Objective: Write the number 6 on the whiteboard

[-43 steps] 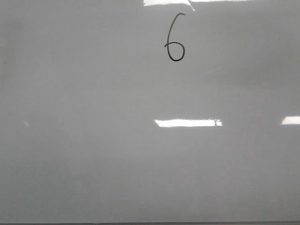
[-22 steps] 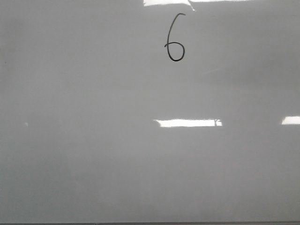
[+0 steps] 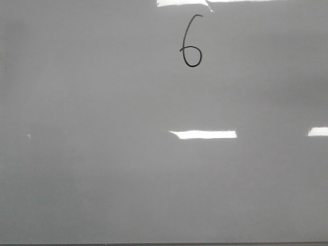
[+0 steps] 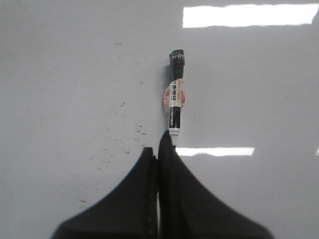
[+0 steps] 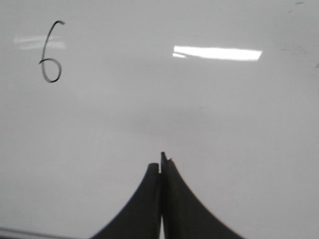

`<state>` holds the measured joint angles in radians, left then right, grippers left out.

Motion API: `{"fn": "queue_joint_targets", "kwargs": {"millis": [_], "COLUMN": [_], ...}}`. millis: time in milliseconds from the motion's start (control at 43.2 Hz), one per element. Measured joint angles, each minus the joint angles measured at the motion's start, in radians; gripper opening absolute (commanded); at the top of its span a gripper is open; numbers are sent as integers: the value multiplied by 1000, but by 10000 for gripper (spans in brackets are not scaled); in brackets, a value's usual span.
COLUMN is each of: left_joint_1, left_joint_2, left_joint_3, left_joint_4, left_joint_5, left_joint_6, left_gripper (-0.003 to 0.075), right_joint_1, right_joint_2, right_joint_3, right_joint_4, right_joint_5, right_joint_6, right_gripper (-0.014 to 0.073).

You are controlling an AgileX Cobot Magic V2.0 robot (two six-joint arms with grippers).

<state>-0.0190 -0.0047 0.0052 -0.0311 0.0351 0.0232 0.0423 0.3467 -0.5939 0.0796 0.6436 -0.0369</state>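
Front view shows the number 6 (image 3: pixel 191 42) finished on the whiteboard (image 3: pixel 102 179) — writing looks done. Both grippers, left gripper (image 4: pixel 158 152) and right gripper (image 5: pixel 162 162), sit pressed closed and empty; the marker (image 4: pixel 175 93) lies free — only retreat seems left.

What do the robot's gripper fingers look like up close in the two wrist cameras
Both look alike. The left gripper and the right gripper each show two matte black fingers, broad at the base and curving inward to narrow tips. No cables, labels or markings show on them, and the arms themselves are out of view.
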Motion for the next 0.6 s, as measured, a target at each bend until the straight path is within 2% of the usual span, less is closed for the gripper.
{"fn": "queue_joint_targets", "kwargs": {"millis": [185, 347, 463, 602], "left_joint_1": [0, 0, 0, 0], "left_joint_2": [0, 0, 0, 0], "left_joint_3": [0, 0, 0, 0], "left_joint_4": [0, 0, 0, 0], "left_joint_5": [0, 0, 0, 0], "left_joint_6": [0, 0, 0, 0], "left_gripper": [-20, -20, -20, -20], "right_joint_1": [-99, -112, -112, -112], "right_joint_2": [-173, -270, -323, -354], "right_joint_3": [290, 487, 586, 619], "right_joint_4": [0, 0, 0, 0], "right_joint_5": [-260, -433, -534, -560], "right_joint_6": [0, 0, 0, 0], "right_gripper": [-68, -68, -68, -68]}}
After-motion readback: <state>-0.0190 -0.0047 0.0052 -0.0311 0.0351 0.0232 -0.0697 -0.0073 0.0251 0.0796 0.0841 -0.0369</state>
